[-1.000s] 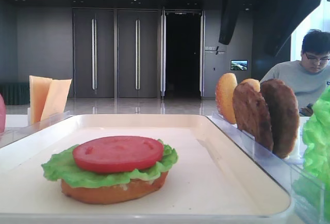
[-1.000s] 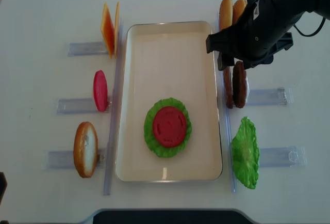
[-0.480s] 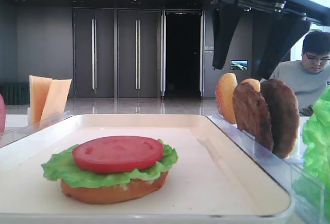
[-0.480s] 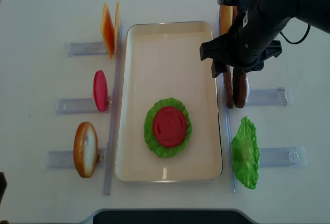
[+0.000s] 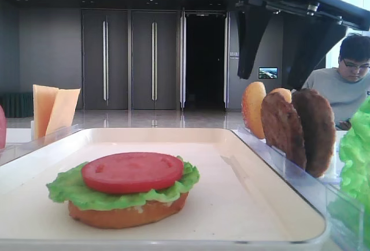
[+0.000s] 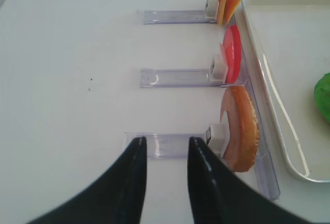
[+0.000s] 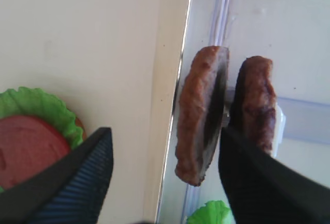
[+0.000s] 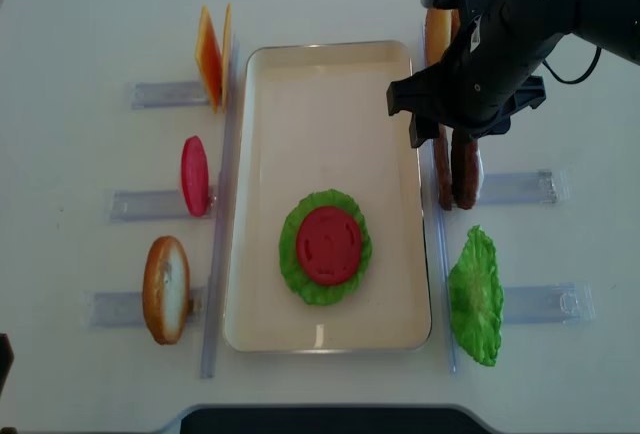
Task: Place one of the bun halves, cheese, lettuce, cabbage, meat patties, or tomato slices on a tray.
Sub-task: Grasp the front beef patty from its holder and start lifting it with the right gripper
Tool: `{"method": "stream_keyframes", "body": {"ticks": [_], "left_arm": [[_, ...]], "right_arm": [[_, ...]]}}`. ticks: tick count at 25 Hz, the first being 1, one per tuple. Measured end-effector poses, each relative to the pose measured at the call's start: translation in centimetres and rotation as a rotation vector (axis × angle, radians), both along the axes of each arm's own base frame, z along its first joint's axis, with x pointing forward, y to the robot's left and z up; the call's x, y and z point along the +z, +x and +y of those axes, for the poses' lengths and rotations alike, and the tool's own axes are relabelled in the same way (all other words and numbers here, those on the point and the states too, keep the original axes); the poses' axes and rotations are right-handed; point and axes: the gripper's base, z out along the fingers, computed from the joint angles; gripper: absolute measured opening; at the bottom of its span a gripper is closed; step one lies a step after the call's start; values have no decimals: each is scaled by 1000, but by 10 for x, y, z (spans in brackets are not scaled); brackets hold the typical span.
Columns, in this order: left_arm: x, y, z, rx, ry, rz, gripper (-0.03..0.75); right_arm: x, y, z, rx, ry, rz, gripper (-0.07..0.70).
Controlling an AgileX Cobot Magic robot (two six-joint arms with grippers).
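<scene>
Two brown meat patties [image 8: 464, 169] stand on edge in a clear rack right of the cream tray [image 8: 330, 47]. My right gripper [image 7: 165, 177] is open and hangs over them, its fingers straddling the tray-side patty [image 7: 198, 115] without touching it; the other patty [image 7: 256, 105] is partly hidden by the right finger. Above the patties [image 5: 300, 126] the gripper [image 5: 277, 48] shows again. On the tray lies a bun half [image 5: 127, 216] with lettuce [image 8: 290, 266] and a tomato slice [image 8: 327, 244] on top. My left gripper [image 6: 165, 152] is open and empty over a rack, left of a bun half [image 6: 241, 131].
Left of the tray, racks hold cheese [image 8: 210, 59], a tomato slice [image 8: 194, 174] and a bun half [image 8: 166, 289]. On the right stand two bun halves [image 8: 437, 26] and a lettuce leaf [image 8: 475, 296]. A seated person [image 5: 350, 86] is behind the table.
My right gripper came down a little and slightly leftward over the patties, and is still moving slowly. The left gripper and all food pieces stayed put.
</scene>
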Motion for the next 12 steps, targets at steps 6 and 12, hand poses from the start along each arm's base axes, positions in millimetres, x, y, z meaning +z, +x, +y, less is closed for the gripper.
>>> {"method": "stream_keyframes", "body": {"ticks": [6, 12], "left_arm": [[0, 0, 0, 0, 0, 0, 213], [0, 0, 0, 0, 0, 0, 212]], "right_arm": [[-14, 4, 2, 8, -24, 34, 454], [-20, 6, 2, 15, -39, 41, 454]]}}
